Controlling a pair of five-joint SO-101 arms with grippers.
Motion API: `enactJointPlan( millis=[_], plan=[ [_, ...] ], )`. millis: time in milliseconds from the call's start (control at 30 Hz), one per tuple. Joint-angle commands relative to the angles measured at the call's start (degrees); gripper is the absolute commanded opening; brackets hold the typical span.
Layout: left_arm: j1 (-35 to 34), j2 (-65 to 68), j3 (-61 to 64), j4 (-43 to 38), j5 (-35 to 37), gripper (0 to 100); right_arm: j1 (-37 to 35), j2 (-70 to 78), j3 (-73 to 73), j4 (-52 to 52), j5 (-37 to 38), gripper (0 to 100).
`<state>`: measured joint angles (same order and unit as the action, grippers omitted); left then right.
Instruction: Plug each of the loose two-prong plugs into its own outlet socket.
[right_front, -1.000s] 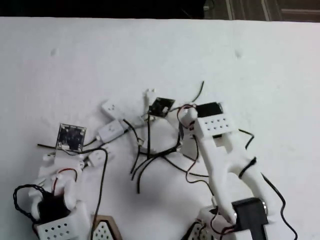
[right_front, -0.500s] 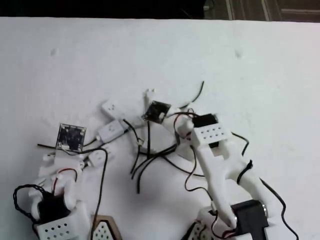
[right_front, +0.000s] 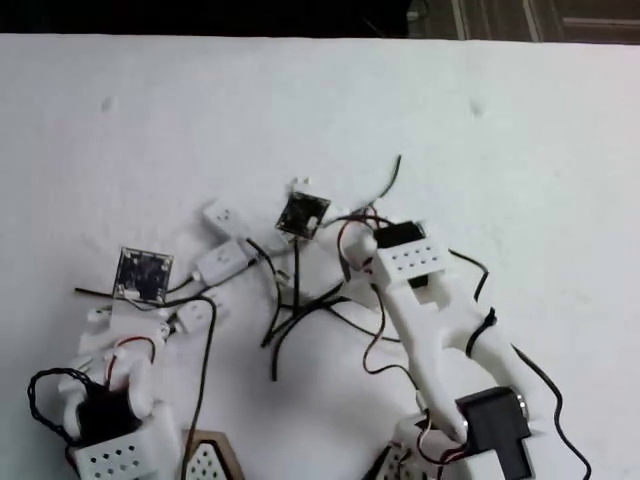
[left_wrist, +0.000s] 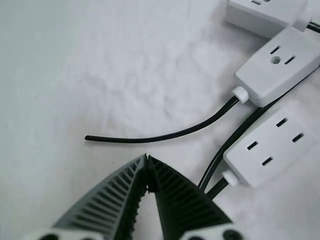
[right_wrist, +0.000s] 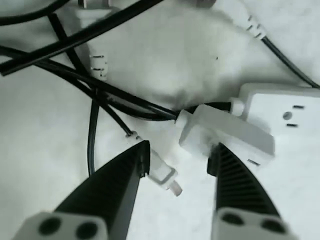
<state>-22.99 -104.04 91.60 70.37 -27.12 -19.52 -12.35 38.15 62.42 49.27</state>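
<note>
While the right gripper (right_wrist: 179, 152) holds its fingers (right_wrist: 120, 185) spread wide, a small white plug (right_wrist: 162, 175) lies on the worktop (right_wrist: 45, 150) just inside one fingertip, and a white outlet block (right_wrist: 227, 132) sits just beside the other. The left gripper (left_wrist: 146, 161), fingers pressed together on nothing, hangs near three outlet sockets (left_wrist: 277, 65), left of centre in the high view. Every visible slot is empty, so seemingly no plug is seated and the whole task remains.
</note>
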Motion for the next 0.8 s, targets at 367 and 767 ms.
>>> enactJointPlan(
  millis=[367,767],
  plan=[
    [0.48,-0.48,-0.35,-1.32,-0.53,2,-0.04,4.09,-5.63,11.47,0.62,19.7],
    [0.48,-0.48,-0.26,-1.32,-0.53,2,3.03,15.25,-5.98,4.35,0.62,13.3]
  ],
)
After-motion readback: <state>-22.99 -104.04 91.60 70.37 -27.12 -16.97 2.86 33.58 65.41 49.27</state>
